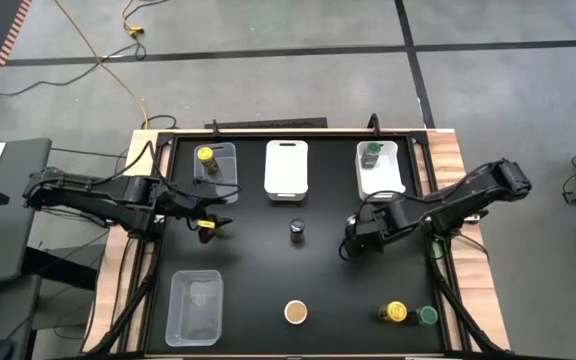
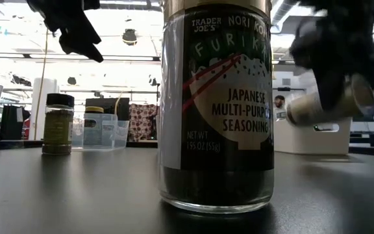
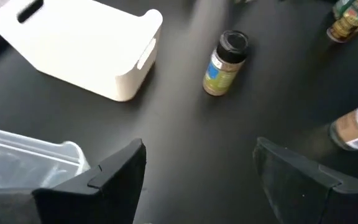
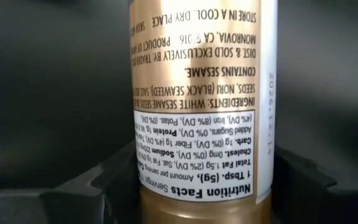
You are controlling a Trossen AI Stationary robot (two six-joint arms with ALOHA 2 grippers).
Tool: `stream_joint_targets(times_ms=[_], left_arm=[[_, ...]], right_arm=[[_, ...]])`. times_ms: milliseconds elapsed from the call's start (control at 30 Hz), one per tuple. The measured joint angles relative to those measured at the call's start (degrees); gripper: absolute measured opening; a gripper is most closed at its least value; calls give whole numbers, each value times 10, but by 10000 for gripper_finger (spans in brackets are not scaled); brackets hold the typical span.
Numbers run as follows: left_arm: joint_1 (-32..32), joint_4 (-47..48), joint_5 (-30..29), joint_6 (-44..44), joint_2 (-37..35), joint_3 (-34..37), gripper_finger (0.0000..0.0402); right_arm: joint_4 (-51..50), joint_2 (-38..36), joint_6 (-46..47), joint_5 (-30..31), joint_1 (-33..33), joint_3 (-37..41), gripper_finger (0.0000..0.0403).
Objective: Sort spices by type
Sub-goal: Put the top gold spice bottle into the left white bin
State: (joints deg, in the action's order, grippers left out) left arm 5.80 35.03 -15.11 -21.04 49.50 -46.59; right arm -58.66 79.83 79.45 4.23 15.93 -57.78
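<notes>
While the black table (image 1: 268, 270) still carries loose jars, sorting is judged to be partly done. Three bins line the far edge: a clear bin (image 1: 230, 152) holding a yellow-topped jar (image 1: 206, 156), a white bin (image 1: 287, 168) with nothing visible in it, and a second white bin (image 1: 392, 180) holding a green-topped jar (image 1: 371, 154). Another clear bin (image 1: 195, 308) sits at the near left.

Loose jars: a dark-topped jar (image 1: 297, 231) at centre, a tan-topped jar (image 1: 296, 312) at the near edge, and a yellow jar (image 1: 395, 312) just beside a green jar (image 1: 427, 316) at the near right.

Risks, as judged:
- The carried jar lies tilted in the grip; a loose pinch could let it slide out.
- A low pass could knock over the dark-topped jar.

Right gripper (image 1: 353, 240): right of centre, jaws pinching a gold-capped seasoning jar (image 4: 204, 93) across its body, lifted clear of the table.

Left gripper (image 1: 208, 224): near the far clear bin, fingers (image 3: 114, 171) spread wide, holding nothing.
</notes>
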Motion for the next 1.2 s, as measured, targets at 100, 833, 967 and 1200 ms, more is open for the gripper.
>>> stream_joint_targets(times_ms=[100,833,967,1200], left_arm=[[0,-3,-2,24,0,0,286],[0,-96,20,229,160,-167,286],[-5,-75,21,252,218,-230,286],[-15,-72,44,271,333,-336,286]], right_arm=[[-61,0,-41,0,0,-71,300],[-153,73,-475,2,-70,-319,300],[-175,100,-517,-18,-83,-335,300],[-176,134,-574,-39,-101,-352,300]])
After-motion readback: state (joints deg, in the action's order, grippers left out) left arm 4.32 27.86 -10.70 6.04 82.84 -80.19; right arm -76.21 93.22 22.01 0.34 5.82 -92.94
